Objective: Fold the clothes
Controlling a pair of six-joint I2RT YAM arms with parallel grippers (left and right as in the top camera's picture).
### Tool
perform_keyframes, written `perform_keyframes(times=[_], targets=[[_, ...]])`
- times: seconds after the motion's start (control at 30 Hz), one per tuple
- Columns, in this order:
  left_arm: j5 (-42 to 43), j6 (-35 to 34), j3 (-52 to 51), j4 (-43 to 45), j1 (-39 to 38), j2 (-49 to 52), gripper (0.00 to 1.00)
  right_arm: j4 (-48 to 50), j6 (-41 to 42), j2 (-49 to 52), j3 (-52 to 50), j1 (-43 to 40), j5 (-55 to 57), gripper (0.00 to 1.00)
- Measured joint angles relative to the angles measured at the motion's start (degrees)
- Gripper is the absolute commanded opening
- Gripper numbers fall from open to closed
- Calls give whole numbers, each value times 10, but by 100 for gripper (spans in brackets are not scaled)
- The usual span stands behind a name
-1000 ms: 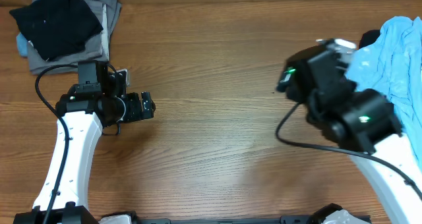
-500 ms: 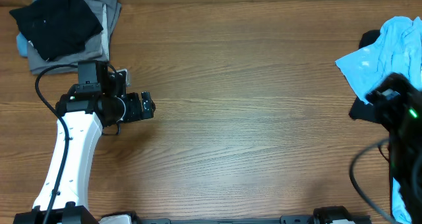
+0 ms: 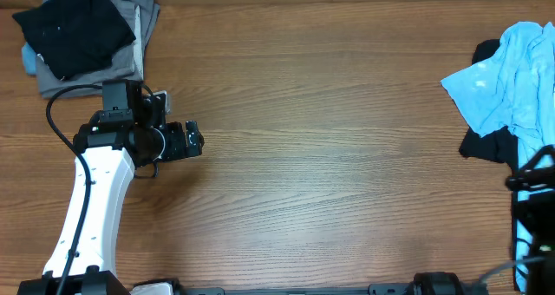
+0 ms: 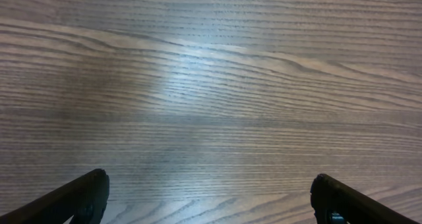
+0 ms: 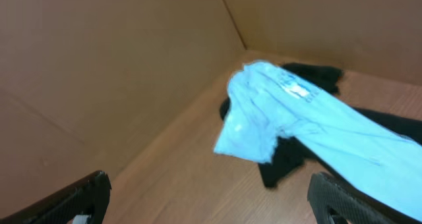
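Clothes lying upper right, ahead of wide-spread right tool; left tool spread too, facing down at tabletop.

A light blue cloth lies crumpled at 3 o'clock on the bench. It sits on a black shirt that peeks out underneath. A folded black top lies at 10 o'clock.

My right arm mostly cut off by the overhead view's right edge, light blue garment clipped there too, black shirt largely buried under it, right wrist view blurred, my right gripper showing only finger ends at the bottom corners.
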Motion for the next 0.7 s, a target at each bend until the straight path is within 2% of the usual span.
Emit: perform_keyframes(times=[0.27,0.47,0.6,0.7], targets=[[0,0,-1,0,0,0,100,312,-102,-105,-320,-1,-124,100],[0,0,-1,-1,0,0,100,565,-135,-182,-553,-1,-232,100],[0,0,-1,0,0,0,100,662,-141,-212,-660,-1,-286,100],[0,0,-1,0,0,0,100,681,-143,-236,-697,-1,-306,100]])
